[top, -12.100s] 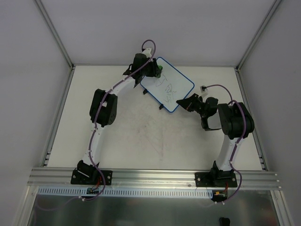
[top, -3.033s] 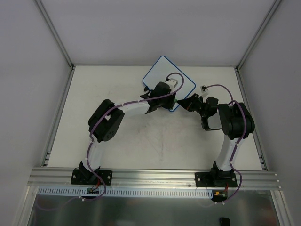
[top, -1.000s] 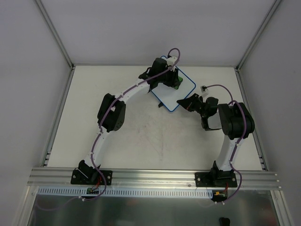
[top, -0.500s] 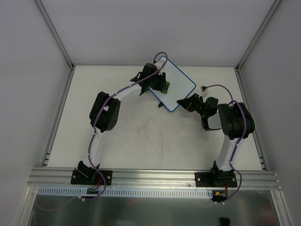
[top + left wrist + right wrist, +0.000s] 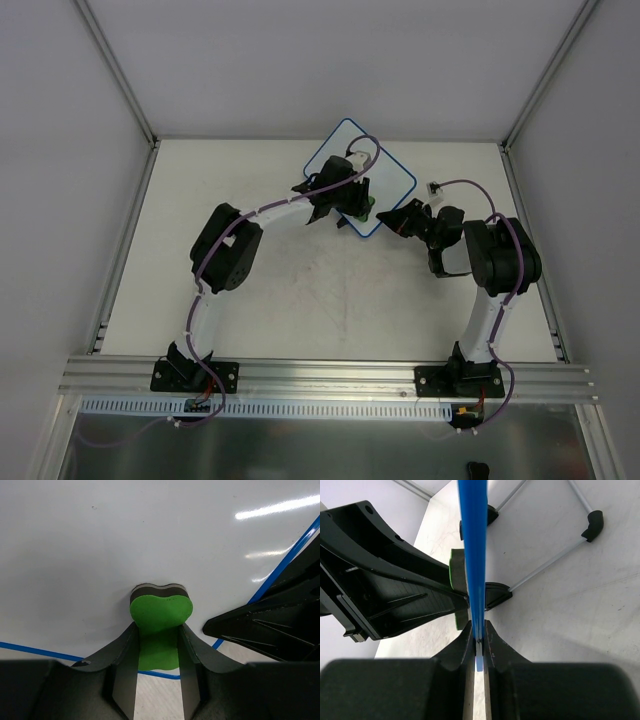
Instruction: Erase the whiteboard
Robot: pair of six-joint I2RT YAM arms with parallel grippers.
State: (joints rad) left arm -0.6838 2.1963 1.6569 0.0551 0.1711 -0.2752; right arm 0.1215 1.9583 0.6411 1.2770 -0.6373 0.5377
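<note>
The whiteboard [image 5: 388, 172] lies tilted at the back of the table, and the face that shows is blank white. My left gripper [image 5: 358, 206] is over its near corner, shut on a green eraser block [image 5: 369, 212]. In the left wrist view the eraser [image 5: 161, 611] is pressed flat on the whiteboard [image 5: 150, 540], squeezed between my left gripper's [image 5: 157, 632] fingers just inside the blue rim. My right gripper [image 5: 386, 218] is shut on the board's near corner. Its wrist view shows the whiteboard's rim [image 5: 472, 555] edge-on, clamped in the right gripper [image 5: 477, 632].
A black foot [image 5: 496, 595] of the board sits just beyond the right gripper. A small white connector [image 5: 433, 187] sits on the right arm's wrist. Metal frame posts [image 5: 118, 75] rise at the back corners, and an aluminium rail [image 5: 320, 375] runs along the near edge.
The left gripper with the eraser has slid from the board's far side to its middle, then down to the near corner. The right arm and the board have stayed put.
</note>
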